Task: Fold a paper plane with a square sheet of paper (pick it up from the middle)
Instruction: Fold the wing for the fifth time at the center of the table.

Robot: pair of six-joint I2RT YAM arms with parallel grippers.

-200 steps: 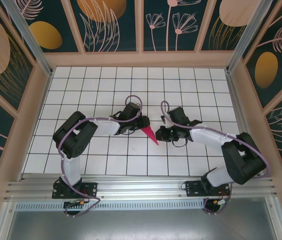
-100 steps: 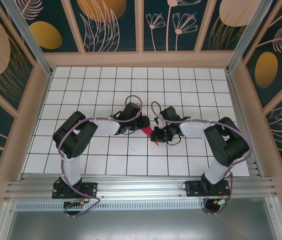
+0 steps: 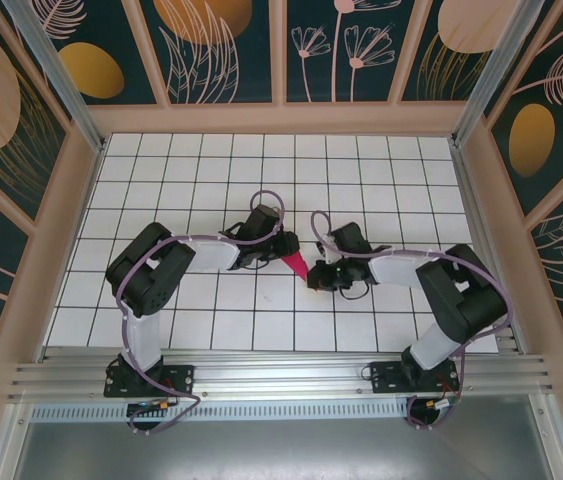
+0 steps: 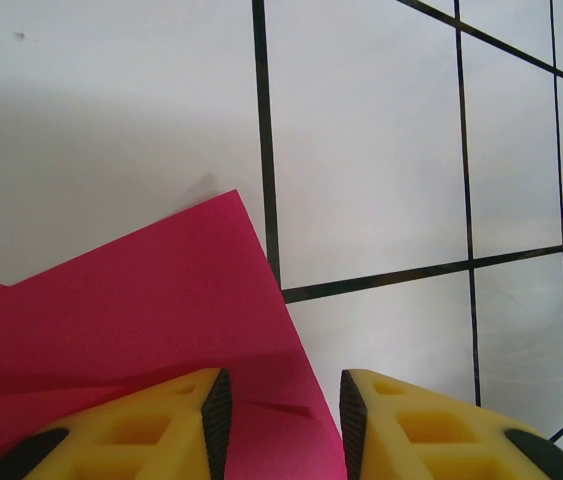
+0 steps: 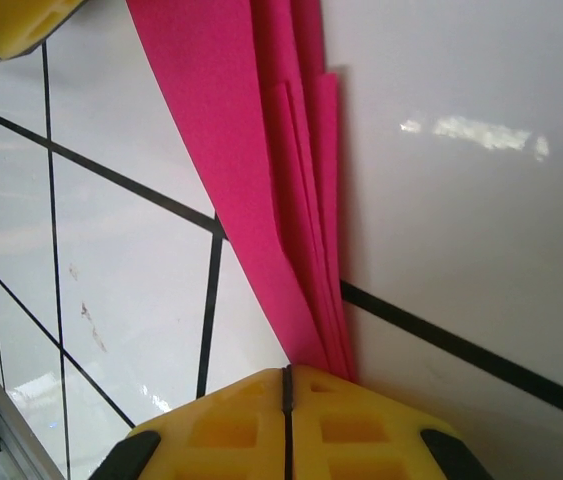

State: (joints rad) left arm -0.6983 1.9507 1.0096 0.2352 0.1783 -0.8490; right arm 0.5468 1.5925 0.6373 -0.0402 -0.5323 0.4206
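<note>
The square sheet of paper is folded into a narrow, pointed magenta-pink paper plane (image 3: pixel 295 265) that lies flat on the white grid table, tip toward the near right. My left gripper (image 3: pixel 272 256) is over its wide end with the jaws open. Its left finger (image 4: pixel 161 420) rests over the paper (image 4: pixel 141 310), and the paper's edge runs through the gap of the gripper (image 4: pixel 283 410). My right gripper (image 3: pixel 314 281) is shut, pads meeting with nothing between them. The layered tip of the paper (image 5: pixel 261 160) runs under the front of this gripper (image 5: pixel 287 385).
The white tiled table (image 3: pixel 381 170) with black grid lines is walled by wooden frames and patterned panels. A metal rail (image 3: pixel 281 375) with both arm bases runs along the near edge. A yellow finger of the left gripper (image 5: pixel 21 25) shows in the right wrist view.
My right gripper has swung left and come down at the paper's pointed tip. The left gripper and the paper's wide end have stayed put.
</note>
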